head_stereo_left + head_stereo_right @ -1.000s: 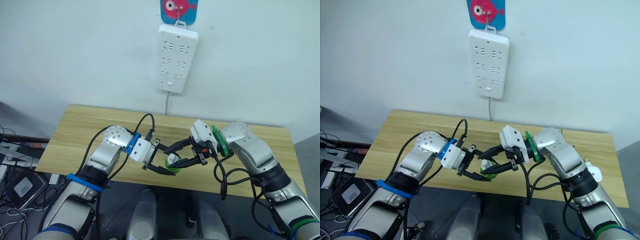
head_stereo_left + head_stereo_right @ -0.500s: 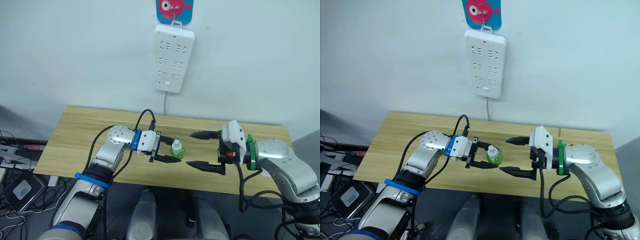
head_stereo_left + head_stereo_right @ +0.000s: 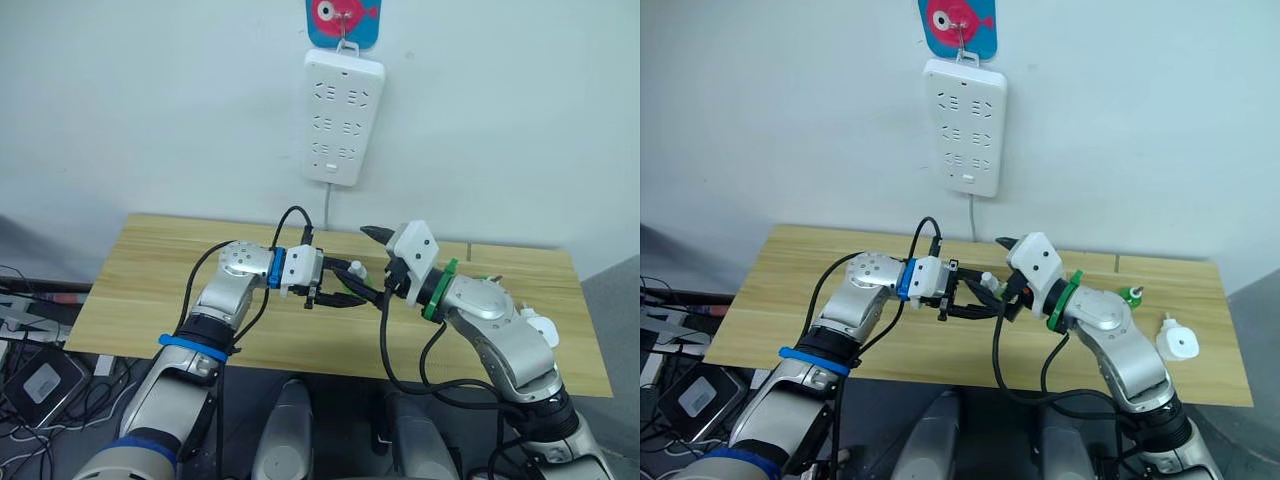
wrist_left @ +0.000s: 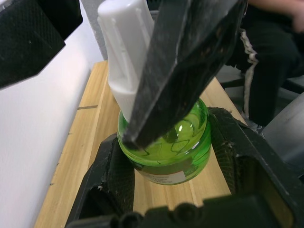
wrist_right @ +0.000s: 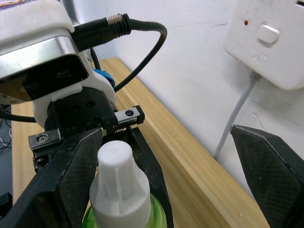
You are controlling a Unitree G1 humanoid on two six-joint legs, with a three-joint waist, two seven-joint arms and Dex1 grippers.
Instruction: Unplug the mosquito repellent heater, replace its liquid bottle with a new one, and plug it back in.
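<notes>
Since half a second ago the right tool [image 3: 1006,268] has swung back in, spread wide about the cap [image 5: 115,176] of the bottle [image 4: 164,142] clamped in the left tool [image 3: 977,300], suggesting uncapping next; heater [image 3: 1178,345] lies unplugged at the table's [image 3: 770,290] right end.

left arm: enters from the lower left of the head view, elbow bent, forearm level toward centre | left gripper [image 3: 345,293]: clamped around a green bottle [image 4: 164,142] at centre frame | right arm: rises from lower right, wrist turned inward | right gripper [image 3: 372,262]: fingers spread wide, one finger [image 4: 180,61] crossing the bottle's white cap [image 5: 115,178]
</notes>
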